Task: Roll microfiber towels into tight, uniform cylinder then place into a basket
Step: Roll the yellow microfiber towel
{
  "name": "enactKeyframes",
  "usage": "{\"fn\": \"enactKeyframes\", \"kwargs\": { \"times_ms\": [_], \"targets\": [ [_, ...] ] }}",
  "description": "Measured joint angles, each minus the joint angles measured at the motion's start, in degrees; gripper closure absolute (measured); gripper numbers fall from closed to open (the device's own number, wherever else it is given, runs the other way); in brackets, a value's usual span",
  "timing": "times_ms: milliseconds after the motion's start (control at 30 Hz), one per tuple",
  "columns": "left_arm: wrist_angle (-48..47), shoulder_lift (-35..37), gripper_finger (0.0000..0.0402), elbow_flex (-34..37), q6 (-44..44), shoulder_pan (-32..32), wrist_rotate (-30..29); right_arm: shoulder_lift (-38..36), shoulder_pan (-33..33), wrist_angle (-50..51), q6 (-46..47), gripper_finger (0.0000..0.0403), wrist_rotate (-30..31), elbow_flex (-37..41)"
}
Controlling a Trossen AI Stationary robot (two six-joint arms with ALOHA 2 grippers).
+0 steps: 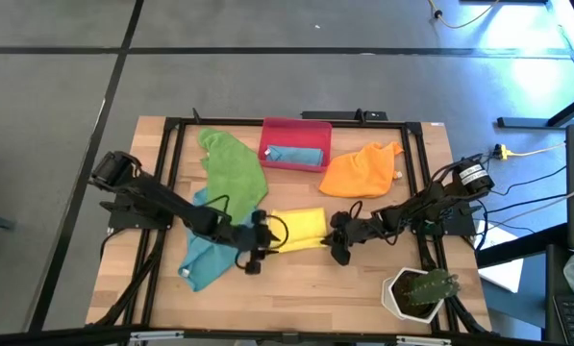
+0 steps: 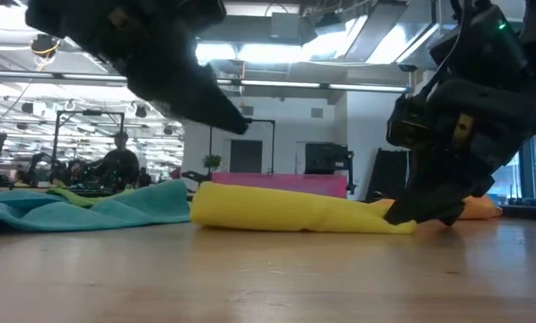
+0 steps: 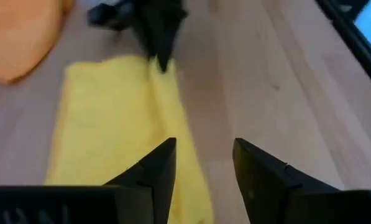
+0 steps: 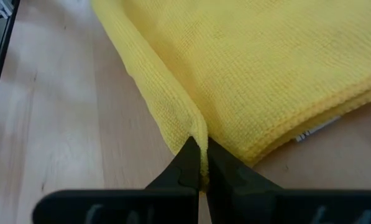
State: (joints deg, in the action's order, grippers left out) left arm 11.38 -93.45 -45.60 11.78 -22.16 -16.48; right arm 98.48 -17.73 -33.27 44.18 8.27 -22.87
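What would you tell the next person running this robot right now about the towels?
Left hand: open, hovering at one end of the yellow towel.
Right hand: shut on the yellow towel's edge at the other end.
The yellow towel lies folded at the table's middle, not a tight roll.
A teal towel sits in the red basket.
Green towel, another teal towel and orange towel lie loose on the table.
Left: finish the yellow roll, basket it, then the other three.

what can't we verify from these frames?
- Basket contents: high view shows a teal towel inside, too small to tell whether rolled.
- Yellow towel: low view, right hand hides its end.
- Label under yellow towel: right wrist view, mostly hidden.
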Motion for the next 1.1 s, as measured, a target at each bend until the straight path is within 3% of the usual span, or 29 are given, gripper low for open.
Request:
{"fn": "enactKeyframes", "kwargs": {
  "times_ms": [267, 433, 633, 1100],
  "targets": [
    [-1.86, -12.53, 0.0254, -10.92, -7.83, -2.71, -4.55, 0.0, 0.61, 0.04, 0.98, 0.0392, -0.04, -0.07],
    [-16.28, -21.07, 0.0254, -23.09, -10.44, -2.21, -9.16, 0.0, 0.65, 0.04, 1.19, 0.0392, -0.37, -0.07],
    [-31.21, -26.72, 0.0254, -33.0, -7.02, -0.68, -14.44, 0.0, 0.65, 0.04, 1.23, 0.0392, -0.76, -0.07],
    [-34.45, -27.41, 0.0254, -34.56, -7.39, 2.14, -12.89, -0.02, 0.67, 0.02, 1.11, 0.0392, -1.09, -0.07]
  ]
}}
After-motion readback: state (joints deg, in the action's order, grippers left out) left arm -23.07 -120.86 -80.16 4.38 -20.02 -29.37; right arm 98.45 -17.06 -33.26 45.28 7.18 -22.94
